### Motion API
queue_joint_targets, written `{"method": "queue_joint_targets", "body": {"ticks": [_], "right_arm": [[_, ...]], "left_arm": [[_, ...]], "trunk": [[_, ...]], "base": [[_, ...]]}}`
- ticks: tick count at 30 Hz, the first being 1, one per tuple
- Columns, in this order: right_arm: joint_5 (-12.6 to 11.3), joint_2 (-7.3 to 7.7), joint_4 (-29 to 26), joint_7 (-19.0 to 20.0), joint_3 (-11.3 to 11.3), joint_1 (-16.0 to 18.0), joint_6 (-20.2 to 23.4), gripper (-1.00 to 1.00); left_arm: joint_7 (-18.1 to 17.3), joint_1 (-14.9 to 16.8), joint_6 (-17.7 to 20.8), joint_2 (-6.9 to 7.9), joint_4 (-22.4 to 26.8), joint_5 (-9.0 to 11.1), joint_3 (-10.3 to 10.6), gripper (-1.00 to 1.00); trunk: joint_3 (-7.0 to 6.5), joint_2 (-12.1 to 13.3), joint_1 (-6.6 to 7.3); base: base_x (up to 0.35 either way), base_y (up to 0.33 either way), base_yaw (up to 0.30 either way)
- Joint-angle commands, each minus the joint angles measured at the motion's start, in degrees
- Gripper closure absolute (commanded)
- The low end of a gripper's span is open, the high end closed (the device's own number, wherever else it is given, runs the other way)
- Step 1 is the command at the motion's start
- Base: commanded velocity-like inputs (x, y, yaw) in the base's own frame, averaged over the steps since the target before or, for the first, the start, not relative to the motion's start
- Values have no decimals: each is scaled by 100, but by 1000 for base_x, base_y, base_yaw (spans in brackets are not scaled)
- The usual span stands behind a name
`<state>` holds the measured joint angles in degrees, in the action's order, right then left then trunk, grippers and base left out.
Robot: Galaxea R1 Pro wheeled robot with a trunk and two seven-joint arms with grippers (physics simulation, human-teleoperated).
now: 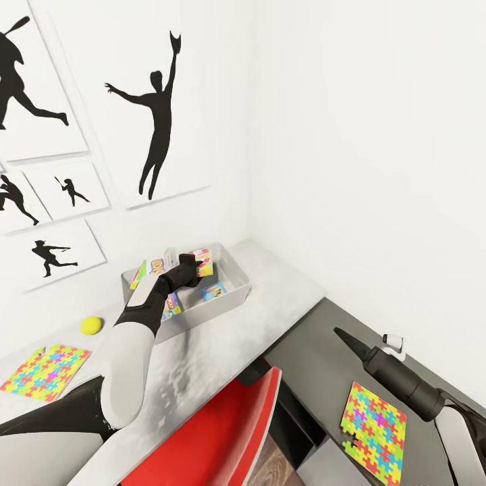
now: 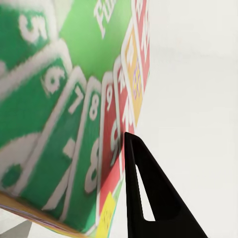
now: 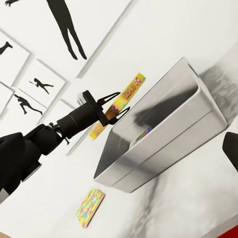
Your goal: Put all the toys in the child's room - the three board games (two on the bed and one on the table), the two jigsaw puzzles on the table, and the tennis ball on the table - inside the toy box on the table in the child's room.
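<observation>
Green-white board game (image 1: 201, 262) sits clamped in left end effector (image 1: 192, 267) above toy box (image 1: 236, 287).

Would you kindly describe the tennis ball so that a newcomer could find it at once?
Start at the pale grey speckled desk top under the wall's black sports silhouettes. Left of the grey toy box, close to the wall, lies the tennis ball, with a jigsaw puzzle nearer the front edge. It is the only small, round, plain yellow-green thing there.
</observation>
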<state>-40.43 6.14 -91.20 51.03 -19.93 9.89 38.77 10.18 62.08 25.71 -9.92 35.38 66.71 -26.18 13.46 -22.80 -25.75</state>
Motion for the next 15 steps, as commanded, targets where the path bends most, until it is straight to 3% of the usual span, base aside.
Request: {"method": "queue_joint_targets", "body": {"ticks": [1,15], "right_arm": [[-26,1,0,3,-6,5,42,-100],[-18,2,6,3,-2,5,56,-100]], "left_arm": [[54,6,32,-8,13,62,-36,100],[54,6,20,-8,13,62,-36,100]], "trunk": [[12,-12,-3],[126,-12,-3]], "base": [[0,0,0],[0,0,0]]}}
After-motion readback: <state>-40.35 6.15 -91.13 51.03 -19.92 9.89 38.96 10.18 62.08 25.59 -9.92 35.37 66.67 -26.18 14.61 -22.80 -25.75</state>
